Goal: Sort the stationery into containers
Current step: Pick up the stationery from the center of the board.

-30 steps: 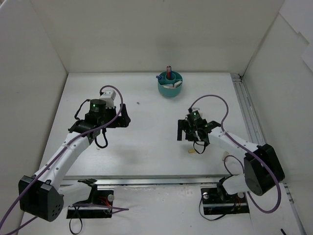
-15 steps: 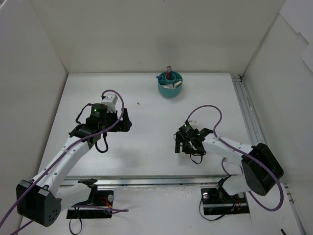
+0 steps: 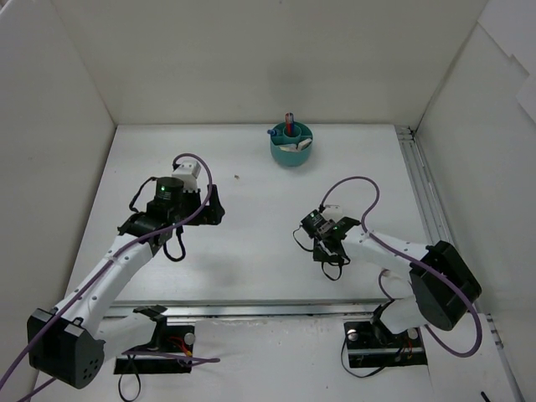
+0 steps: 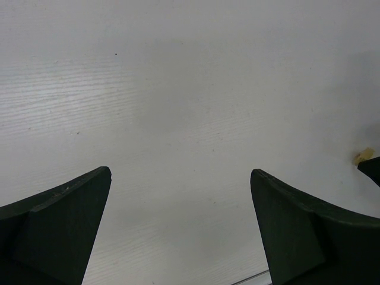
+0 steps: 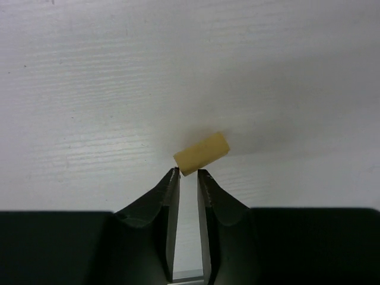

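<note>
The right fingers (image 5: 160, 202) are sitting almost together. The little cream eraser (image 5: 202, 153) is lying on the white surface (image 3: 251, 243) right at their tips, at 12 o'clock from them, and I cannot tell if they are pinching it. The left fingers (image 4: 65, 202) are hanging wide apart, holding nothing, and the teal cup (image 3: 291, 153) is standing far off at 2 o'clock.

Your left arm (image 3: 117, 260) is stretched forward and angled inward, and the left gripper (image 4: 180, 172) slants down with its jaws spread wide. Your right arm (image 3: 394, 248) is folded low toward the middle, right gripper (image 5: 185, 171) pinched to a thin slit.
</note>
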You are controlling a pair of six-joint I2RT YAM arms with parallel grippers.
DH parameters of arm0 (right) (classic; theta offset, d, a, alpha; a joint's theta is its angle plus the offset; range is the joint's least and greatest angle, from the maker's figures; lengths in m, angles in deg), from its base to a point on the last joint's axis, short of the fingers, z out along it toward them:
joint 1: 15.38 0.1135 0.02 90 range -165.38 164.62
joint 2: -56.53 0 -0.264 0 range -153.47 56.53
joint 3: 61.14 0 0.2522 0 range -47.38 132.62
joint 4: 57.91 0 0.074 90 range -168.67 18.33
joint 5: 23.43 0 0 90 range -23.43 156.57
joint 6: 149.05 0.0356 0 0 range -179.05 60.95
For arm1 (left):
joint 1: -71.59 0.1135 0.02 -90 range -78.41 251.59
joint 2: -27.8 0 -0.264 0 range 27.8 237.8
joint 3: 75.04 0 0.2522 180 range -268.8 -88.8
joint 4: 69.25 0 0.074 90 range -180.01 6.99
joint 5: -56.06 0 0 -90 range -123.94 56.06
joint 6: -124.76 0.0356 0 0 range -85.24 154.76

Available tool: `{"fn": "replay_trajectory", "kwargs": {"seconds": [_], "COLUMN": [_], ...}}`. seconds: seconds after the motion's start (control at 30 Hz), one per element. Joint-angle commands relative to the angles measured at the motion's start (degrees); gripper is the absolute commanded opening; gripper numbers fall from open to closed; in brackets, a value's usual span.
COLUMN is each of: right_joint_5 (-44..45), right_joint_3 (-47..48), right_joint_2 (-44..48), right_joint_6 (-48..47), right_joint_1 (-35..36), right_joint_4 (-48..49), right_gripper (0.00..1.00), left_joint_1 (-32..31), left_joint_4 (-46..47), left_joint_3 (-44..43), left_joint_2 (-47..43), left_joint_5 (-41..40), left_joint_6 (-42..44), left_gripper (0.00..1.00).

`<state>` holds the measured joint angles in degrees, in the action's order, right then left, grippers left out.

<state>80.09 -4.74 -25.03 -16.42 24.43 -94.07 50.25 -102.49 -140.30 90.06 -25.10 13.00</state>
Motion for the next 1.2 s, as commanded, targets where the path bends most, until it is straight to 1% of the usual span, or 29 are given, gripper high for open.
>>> {"fn": "replay_trajectory", "kwargs": {"seconds": [0.0, 0.07, 0.1, 0.17, 0.23, 0.3, 0.33, 0.37, 0.4, 0.43, 0.47, 0.5, 0.53, 0.6, 0.63, 0.67, 0.7, 0.77, 0.83, 0.97, 1.07, 1.1, 1.17], "right_joint_5": [5.45, 6.95, 8.00, 8.98, 11.17, 10.40, 9.52, 8.03, 4.53, 3.11, 1.87, 0.91, 0.29, -1.64, -2.18, -2.09, -0.70, 1.85, 4.32, 4.15, 2.05, 1.86, 1.86], "right_joint_3": [5.51, 8.07, 9.56, 14.31, 19.40, 23.96, 24.77, 25.13, 23.83, 22.68, 21.37, 18.83, 17.41, 13.64, 12.14, 10.82, 9.15, 8.35, 8.26, 7.47, 5.37, 4.75, 2.73], "right_joint_2": [-0.09, 0.26, 0.26, -0.35, -1.14, -2.72, -3.16, -3.52, -3.52, -3.26, -3.08, -2.91, -2.90, -2.20, -2.03, -1.33, -1.32, -1.76, -2.55, -5.18, -5.89, -6.07, -6.24], "right_joint_6": [-2.45, -4.65, -7.19, -9.57, -12.56, -15.11, -15.56, -15.39, -14.52, -13.90, -13.54, -11.10, -9.69, -4.77, -2.92, 1.62, 3.67, 8.93, 11.23, 16.42, 18.53, 18.97, 20.38], "right_joint_1": [0.27, -0.17, -0.70, -2.97, -4.65, -6.84, -7.29, -7.81, -8.34, -8.70, -9.22, -9.49, -10.10, -10.11, -9.76, -9.58, -9.23, -7.30, -5.63, -4.31, -3.52, -3.34, -3.43], "right_joint_4": [-1.43, -1.43, -1.43, -1.43, -0.82, -0.98, -1.25, -1.60, -1.95, -2.30, -2.91, -3.96, -5.98, -7.31, -7.58, -7.40, -7.40, -7.40, -7.32, -6.35, -4.51, -3.81, -2.66], "right_gripper": [0.14, 0.10, 0.08, 0.02, 0.00, 0.00, 0.03, 0.07, 0.11, 0.16, 0.26, 0.36, 0.49, 0.69, 0.72, 0.79, 0.84, 0.85, 0.87, 0.84, 0.76, 0.72, 0.66], "left_joint_1": [-0.28, -0.28, -0.28, -0.28, -0.28, -0.28, -0.28, -0.28, -0.28, -0.28, -0.28, -0.28, -0.28, -0.28, -0.28, -0.28, -0.28, -0.28, -0.28, -0.28, -0.28, -0.28, -0.28], "left_joint_4": [2.17, 1.82, 1.73, 1.29, 1.12, 0.68, 0.15, -0.20, -0.55, -0.38, -0.29, -0.12, -0.03, 0.59, 0.59, 0.76, 1.29, 1.64, 1.82, 2.17, 2.52, 2.52, 2.43], "left_joint_3": [-1.31, -1.84, -2.10, -2.90, -3.42, -4.56, -5.00, -5.44, -5.62, -5.62, -5.54, -5.54, -5.54, -5.36, -5.19, -5.10, -5.01, -4.40, -3.78, -2.81, -2.28, -2.20, -1.85], "left_joint_2": [-0.30, -0.03, -0.03, 0.05, -0.21, -0.21, 0.05, 0.05, 0.05, 0.05, 0.05, 0.23, 0.49, 1.10, 1.37, 1.63, 2.16, 2.43, 2.69, 2.52, 2.17, 2.25, 2.25], "left_joint_5": [-1.19, -1.89, -2.07, -2.68, -3.65, -4.62, -4.62, -4.88, -5.15, -5.32, -5.59, -5.50, -5.24, -3.92, -3.48, -2.61, -2.25, -1.20, -1.02, -0.50, -0.23, -0.23, -0.14], "left_joint_6": [-0.30, -0.21, -0.21, -0.04, -0.04, 0.22, 0.23, 0.40, 0.49, 0.58, 0.58, 0.66, 0.75, 0.93, 0.75, 0.75, 0.67, 0.58, 0.40, 0.05, 0.05, -0.04, 0.05], "left_gripper": [1.00, 1.00, 1.00, 1.00, 1.00, 1.00, 1.00, 1.00, 1.00, 1.00, 1.00, 1.00, 1.00, 1.00, 1.00, 1.00, 1.00, 1.00, 1.00, 1.00, 1.00, 1.00, 1.00]}}
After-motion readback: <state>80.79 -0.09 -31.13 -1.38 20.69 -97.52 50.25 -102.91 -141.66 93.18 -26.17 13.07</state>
